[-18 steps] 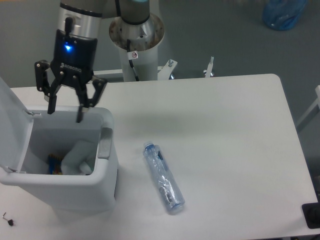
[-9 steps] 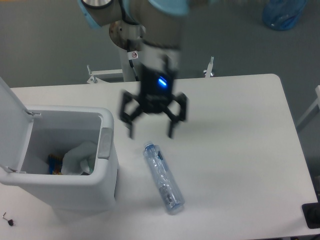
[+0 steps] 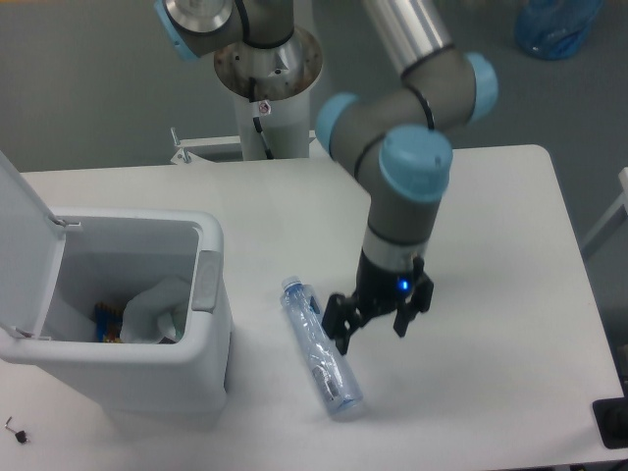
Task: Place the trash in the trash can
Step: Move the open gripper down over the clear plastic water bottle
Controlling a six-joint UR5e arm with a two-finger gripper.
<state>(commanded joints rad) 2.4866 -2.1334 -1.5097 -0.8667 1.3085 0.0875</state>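
Note:
A crushed clear bottle [image 3: 321, 348] with a bluish tint lies on the white table, slanting from upper left to lower right. My gripper [image 3: 372, 332] hangs open just to the right of the bottle's middle, its fingers pointing down with nothing between them. The white trash can [image 3: 118, 378] stands at the left with its lid [image 3: 20, 231] raised. Inside it lies a crumpled white wad [image 3: 155, 309] of trash beside some coloured scraps.
The arm's base column [image 3: 267, 78] rises behind the table's far edge. A blue bag [image 3: 556, 26] sits on the floor at the top right. A grey tab [image 3: 205, 280] marks the can's right rim.
My gripper has swung from over the trash can across the table to the right and come down next to the bottle. The bottle and the wad have not moved.

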